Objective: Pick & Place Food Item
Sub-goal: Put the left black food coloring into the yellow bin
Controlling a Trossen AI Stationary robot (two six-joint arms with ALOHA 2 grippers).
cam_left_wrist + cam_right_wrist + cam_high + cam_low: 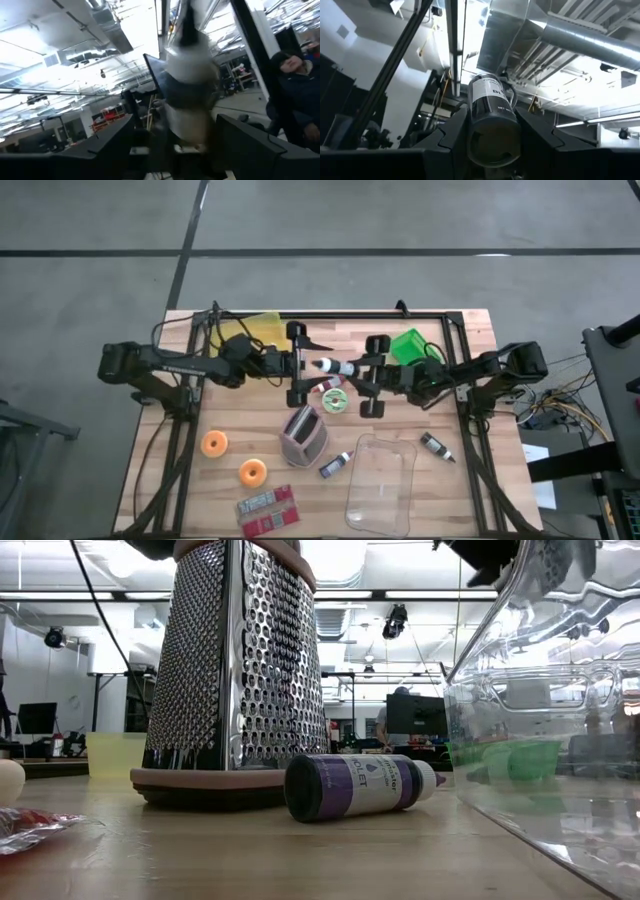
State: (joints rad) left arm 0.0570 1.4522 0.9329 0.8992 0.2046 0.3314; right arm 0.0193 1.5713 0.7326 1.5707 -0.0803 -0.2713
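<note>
A small bottle (338, 367) with a white label and a dark base hangs in the air over the table's middle, between my two grippers. My right gripper (358, 371) comes from the table's right and is shut on it. My left gripper (316, 364) comes from the left and is open. Its fingers (120, 145) stand on either side of the bottle's free end (187, 75) with gaps showing. That view is blurred. Two orange rings (214, 444) (252, 472) lie flat on the table near its front left. My right gripper pinches the bottle's round body near its dark base (476, 125) between its two fingers (535, 137). The fingers lie along the bottle and slant upward from the table's right side. The bottle is lifted clear of the table, with its cap end pointing away toward the left gripper.
Under the grippers lie a green ring and a red-capped bottle (330, 386). A metal grater (303, 435), a purple bottle (355, 787), a clear tub (382, 480), a dark bottle (437, 447) and a red packet (268, 510) fill the front. Yellow (258, 330) and green (408, 345) cups stand at the back.
</note>
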